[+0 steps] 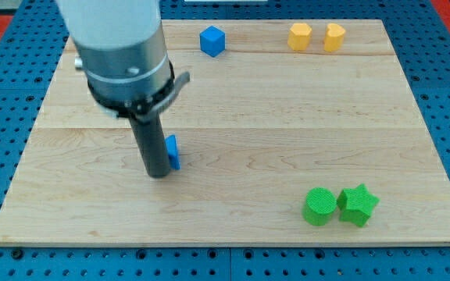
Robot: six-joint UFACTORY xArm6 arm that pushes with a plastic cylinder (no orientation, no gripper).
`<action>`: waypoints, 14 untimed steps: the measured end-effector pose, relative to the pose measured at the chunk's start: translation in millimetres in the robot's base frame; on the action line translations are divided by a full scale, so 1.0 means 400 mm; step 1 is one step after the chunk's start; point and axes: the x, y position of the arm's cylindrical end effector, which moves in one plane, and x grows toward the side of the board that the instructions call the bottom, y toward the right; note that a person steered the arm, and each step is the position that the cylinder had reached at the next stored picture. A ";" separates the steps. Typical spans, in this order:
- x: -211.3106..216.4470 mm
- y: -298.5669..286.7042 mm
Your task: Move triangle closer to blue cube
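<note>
A blue cube [212,40] sits near the view's top, left of centre, on the wooden board [287,117]. A blue triangle block [173,151] lies at centre left, mostly hidden behind my rod. My tip [158,173] rests on the board just left of and slightly below the triangle, touching or almost touching it. The triangle is well below the cube and a little to its left.
Two yellow blocks, a hexagon-like one [300,36] and a heart-like one [333,37], sit at the view's top right. A green cylinder [319,206] and a green star [358,205] sit touching at the bottom right. The arm's grey body [119,55] covers the top left.
</note>
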 end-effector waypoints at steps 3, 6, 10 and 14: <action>-0.165 0.106; -0.256 0.168; -0.549 0.192; -0.558 0.192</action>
